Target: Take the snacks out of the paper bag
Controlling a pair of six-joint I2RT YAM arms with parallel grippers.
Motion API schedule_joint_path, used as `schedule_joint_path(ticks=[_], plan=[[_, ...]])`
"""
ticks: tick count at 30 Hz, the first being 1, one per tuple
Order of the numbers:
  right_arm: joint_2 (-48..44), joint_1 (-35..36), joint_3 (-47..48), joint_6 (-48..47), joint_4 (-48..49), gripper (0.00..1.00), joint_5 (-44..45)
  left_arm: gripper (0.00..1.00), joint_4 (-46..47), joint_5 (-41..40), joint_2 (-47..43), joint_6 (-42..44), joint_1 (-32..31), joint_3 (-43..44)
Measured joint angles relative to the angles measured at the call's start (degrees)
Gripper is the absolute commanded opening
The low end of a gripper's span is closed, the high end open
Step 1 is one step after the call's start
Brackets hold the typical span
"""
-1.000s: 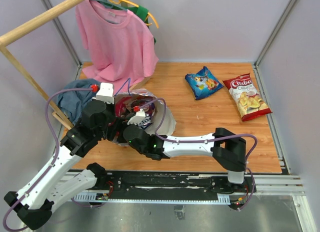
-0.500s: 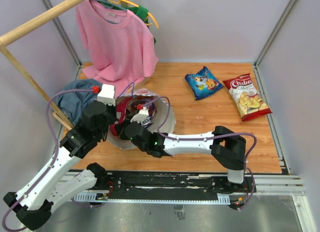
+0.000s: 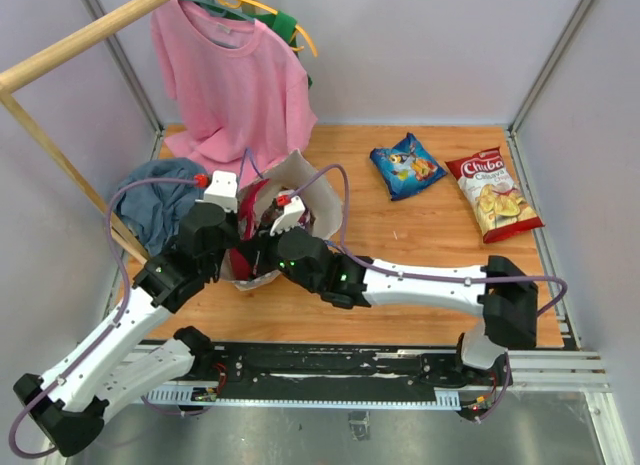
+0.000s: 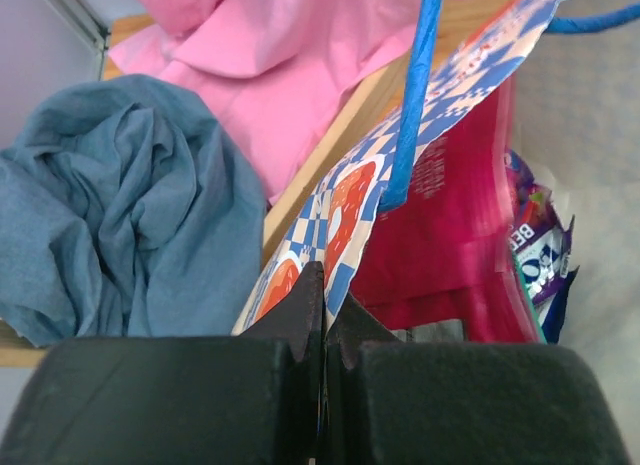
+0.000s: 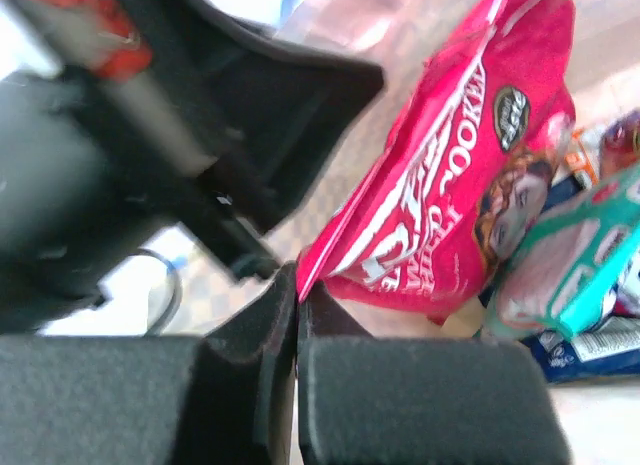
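— At the left rim of the paper bag [image 4: 345,210], your left claw [image 4: 322,285] is pinched together on the checkered edge, same as a second ago.
— And my right one?
— Inside the bag, your right claw [image 5: 297,285] is clamped on a corner of the red packet [image 5: 440,175]. A second ago it was spread apart. A teal packet [image 5: 580,255] lies just beside the red one.
— Anything else changed?
— Your bag stands more upright now, on the left of the table [image 3: 400,250]. The blue packet [image 3: 406,165] and the Chiba chips [image 3: 493,193] lie where they were, at the far right, well apart from the bag.
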Motion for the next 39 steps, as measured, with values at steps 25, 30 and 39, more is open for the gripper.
schedule_joint_path(ticks=[25,30,39], plan=[[-24.41,0.87,15.04,-38.38,-6.8,0.01,2.62,0.0,1.11,-3.87,3.39,-1.4,0.0,-0.98],[-29.22,0.87,18.6,-49.75,-6.45,0.01,7.61,0.01,1.77,-3.93,3.06,-1.46,0.0,-2.1],[-47.6,0.87,5.97,-59.41,-5.86,0.01,22.32,0.01,3.5,-4.0,2.32,-1.49,0.0,-4.02]])
